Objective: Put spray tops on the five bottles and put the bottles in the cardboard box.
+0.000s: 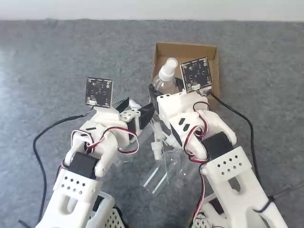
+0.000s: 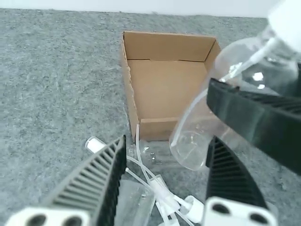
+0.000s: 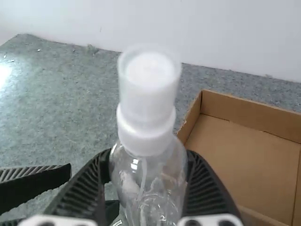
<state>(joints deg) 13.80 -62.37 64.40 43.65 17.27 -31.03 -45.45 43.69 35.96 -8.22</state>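
Well, my right gripper (image 3: 148, 195) is clamped on a bottle (image 3: 146, 165), fingers either side of its body, with a spray top (image 3: 146, 94) already on. It hangs at the near edge of the box (image 2: 164, 47). Whether it is over the rim or just short I cannot tell, and its base is cut off in my right wrist view. My left gripper (image 2: 162, 174) stands with fingers apart above the heap on the carpet (image 1: 57, 61). Down there I make out loose tops (image 2: 183, 205) and a lying bottle (image 1: 166, 171), but my arms cover the rest, so I cannot count them
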